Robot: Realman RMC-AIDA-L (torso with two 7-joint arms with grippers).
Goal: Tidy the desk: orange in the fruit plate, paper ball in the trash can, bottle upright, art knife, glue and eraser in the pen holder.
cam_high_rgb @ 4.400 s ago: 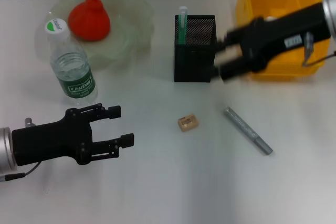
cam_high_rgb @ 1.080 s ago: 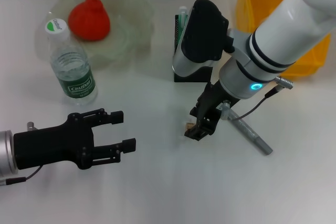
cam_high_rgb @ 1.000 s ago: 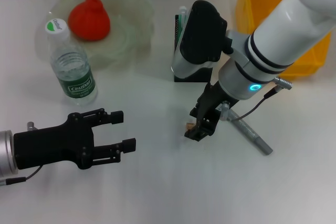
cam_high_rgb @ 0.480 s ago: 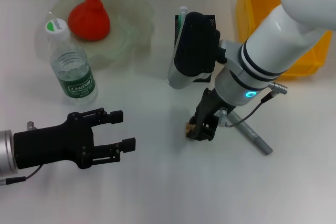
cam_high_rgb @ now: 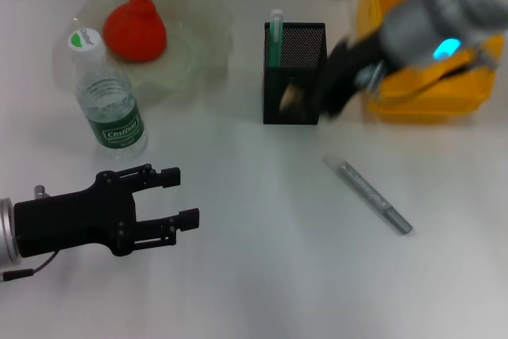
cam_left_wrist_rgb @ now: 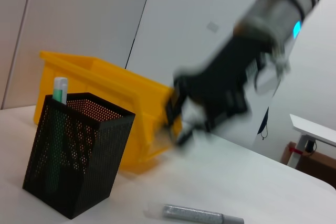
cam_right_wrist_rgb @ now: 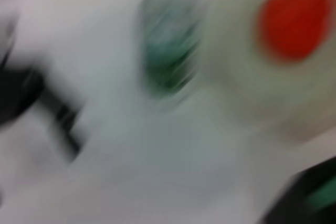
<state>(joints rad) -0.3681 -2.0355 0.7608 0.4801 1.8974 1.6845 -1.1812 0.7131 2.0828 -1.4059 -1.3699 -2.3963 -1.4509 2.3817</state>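
I am seeing the eraser (cam_high_rgb: 290, 94) pinched in the right gripper (cam_high_rgb: 305, 94), just in front of the black mesh pen holder (cam_high_rgb: 294, 61), with the yellow bin (cam_high_rgb: 421, 77) close behind the arm. The art knife (cam_high_rgb: 367, 194) is lying on the table (cam_high_rgb: 262, 275), well apart from the holder. My left gripper (cam_high_rgb: 168, 196) is hovering near the bottle (cam_high_rgb: 107, 101), jaws spread wide and empty.

Likely office — white desk (cam_high_rgb: 262, 275), pen holder (cam_high_rgb: 294, 77).
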